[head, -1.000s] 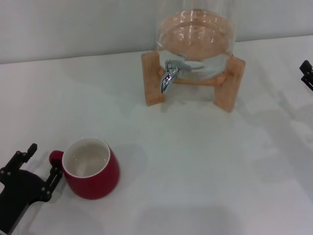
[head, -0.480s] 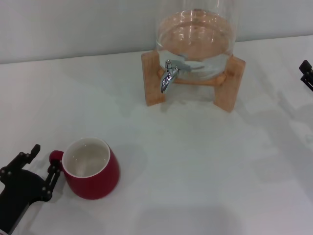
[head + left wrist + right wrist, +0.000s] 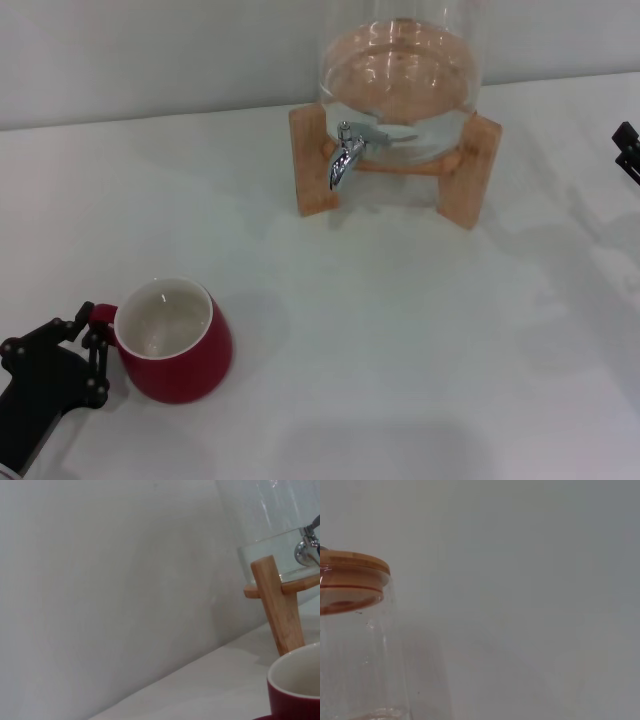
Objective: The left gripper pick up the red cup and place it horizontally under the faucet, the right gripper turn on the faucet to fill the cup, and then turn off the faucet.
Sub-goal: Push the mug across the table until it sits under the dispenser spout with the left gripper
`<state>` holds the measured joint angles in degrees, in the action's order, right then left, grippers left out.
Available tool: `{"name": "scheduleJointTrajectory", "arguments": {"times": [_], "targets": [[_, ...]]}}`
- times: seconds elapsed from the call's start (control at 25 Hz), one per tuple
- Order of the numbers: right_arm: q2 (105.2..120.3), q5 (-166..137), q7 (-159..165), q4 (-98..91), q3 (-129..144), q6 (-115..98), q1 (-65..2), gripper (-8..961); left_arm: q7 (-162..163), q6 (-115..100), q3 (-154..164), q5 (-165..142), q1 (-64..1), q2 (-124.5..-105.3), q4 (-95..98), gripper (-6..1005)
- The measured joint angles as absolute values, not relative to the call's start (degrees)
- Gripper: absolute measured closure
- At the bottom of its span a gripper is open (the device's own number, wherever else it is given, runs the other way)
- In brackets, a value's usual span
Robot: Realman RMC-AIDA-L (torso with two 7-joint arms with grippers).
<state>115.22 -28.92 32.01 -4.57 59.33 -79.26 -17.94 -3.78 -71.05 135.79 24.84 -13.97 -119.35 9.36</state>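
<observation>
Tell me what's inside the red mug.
The squat dark-red ceramic mug shows only its bare white inside; no liquid is visible. The black two-fingered left gripper sits at its handle, and the deepest bottom part is hidden by the rim.

Open white table lay between the red cup at the near left and the faucet at the far centre; nothing stood on that stretch. Faucet spout hung over bare table, flanked by the two legs of the wooden stand, left leg just beside the spout. Glass jar blocked passage behind the faucet. Left gripper sat at the cup's handle side, closing off that approach. Right gripper stayed at the far right edge, well apart from the stand, with free table between
</observation>
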Motion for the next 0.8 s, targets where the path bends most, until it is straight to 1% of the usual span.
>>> {"name": "scheduleJointTrajectory", "arguments": {"times": [0.16,0.8], "targets": [[115.23,-28.92,32.01,-4.57,59.33,-79.26,-17.93,80,-3.78,-71.05,135.89,24.86,-14.09,-119.35,9.33,911],[115.22,-28.92,31.99,-4.57,59.34,-79.24,-17.93,80,-3.68,-71.05,136.16,24.51,-15.04,-119.35,9.63,910]]}}
